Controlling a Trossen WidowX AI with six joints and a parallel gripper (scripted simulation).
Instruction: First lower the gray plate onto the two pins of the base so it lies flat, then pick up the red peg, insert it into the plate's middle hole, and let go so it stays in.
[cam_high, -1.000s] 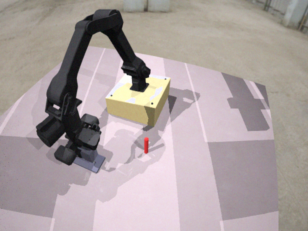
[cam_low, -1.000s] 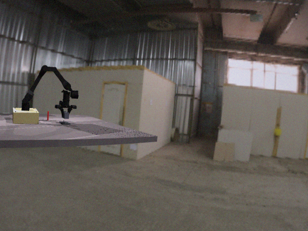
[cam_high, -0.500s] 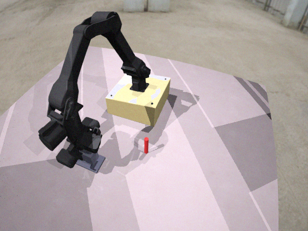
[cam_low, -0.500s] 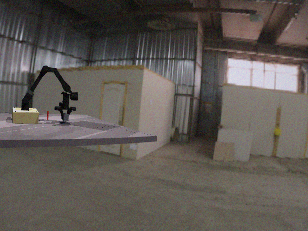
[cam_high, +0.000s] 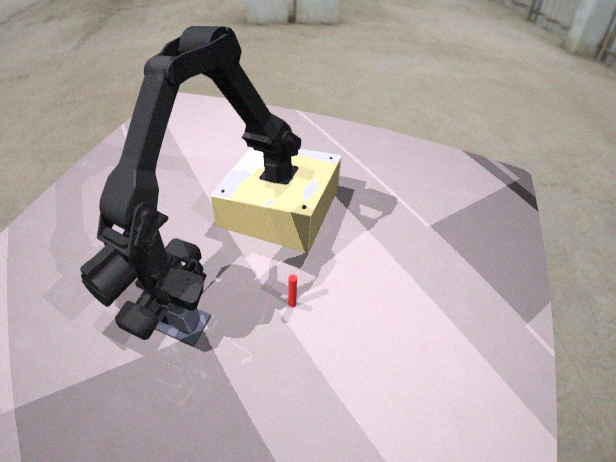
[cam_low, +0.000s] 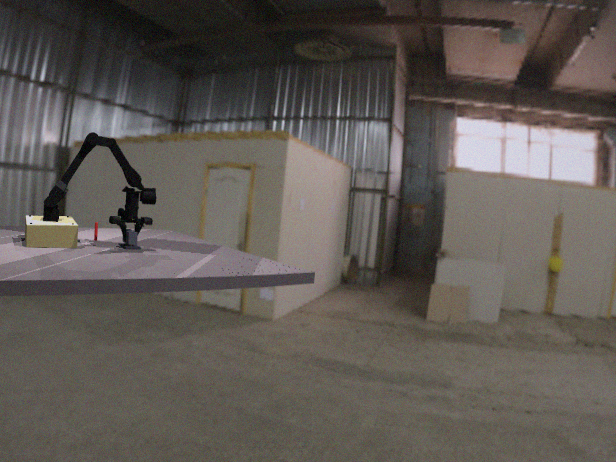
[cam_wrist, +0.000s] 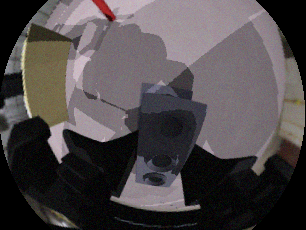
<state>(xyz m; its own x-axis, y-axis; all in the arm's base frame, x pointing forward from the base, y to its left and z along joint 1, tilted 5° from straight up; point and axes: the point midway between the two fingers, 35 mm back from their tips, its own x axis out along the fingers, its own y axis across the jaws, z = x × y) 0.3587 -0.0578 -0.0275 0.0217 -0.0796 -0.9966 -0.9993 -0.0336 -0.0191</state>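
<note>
The gray plate (cam_high: 181, 320) (cam_low: 132, 237) (cam_wrist: 150, 135) is between the fingers of my gripper (cam_low: 131, 234) (cam_wrist: 161, 133), which is shut on it. In the wrist view its face shows several round holes. It looks steep rather than flat in the exterior view; its exact tilt is unclear. The gray base (cam_high: 198, 337) (cam_low: 131, 247) lies on the table right under the plate; its pins are hidden, and I cannot tell whether plate and base touch. The red peg (cam_high: 292, 291) (cam_low: 96, 231) (cam_wrist: 105, 9) stands upright, apart from the gripper, between the base and the yellow block in the exterior view.
The yellow block (cam_high: 260, 220) (cam_low: 51, 236) (cam_wrist: 47, 75) carries the arm's mount and stands behind the peg in the top view. Shadows of the arm cross the pinkish table (cam_high: 390, 360) (cam_low: 165, 267). The table's edge shows at the right in the exterior view.
</note>
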